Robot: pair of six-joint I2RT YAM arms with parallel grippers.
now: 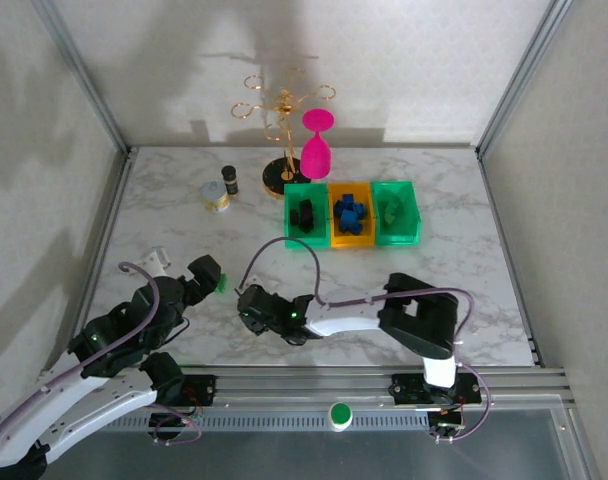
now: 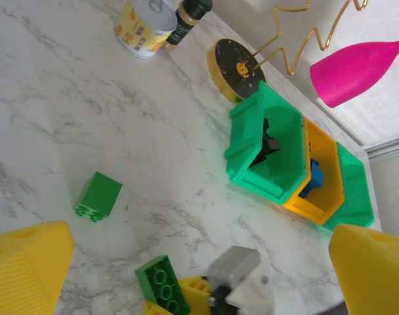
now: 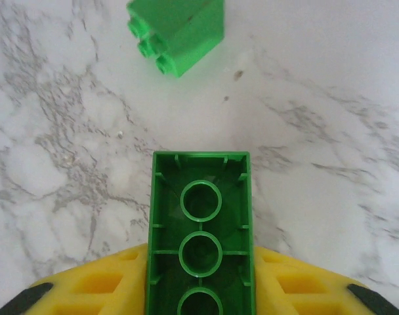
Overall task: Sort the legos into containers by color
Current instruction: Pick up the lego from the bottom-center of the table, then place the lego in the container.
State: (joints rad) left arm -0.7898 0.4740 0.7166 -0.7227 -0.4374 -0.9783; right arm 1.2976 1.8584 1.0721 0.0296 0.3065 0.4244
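The right gripper [image 3: 199,292] is clamped on a long green brick [image 3: 201,216], while the left gripper [image 2: 201,266] gapes wide open and empty.

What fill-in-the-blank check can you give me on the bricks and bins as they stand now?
1. The right gripper holds a long plastic brick coloured ____.
2. The small bricks in the orange plastic bin are ____.
3. In the top view, the black bricks lie in the green plastic bin to the ____ of the orange one.
Missing words: green; blue; left.
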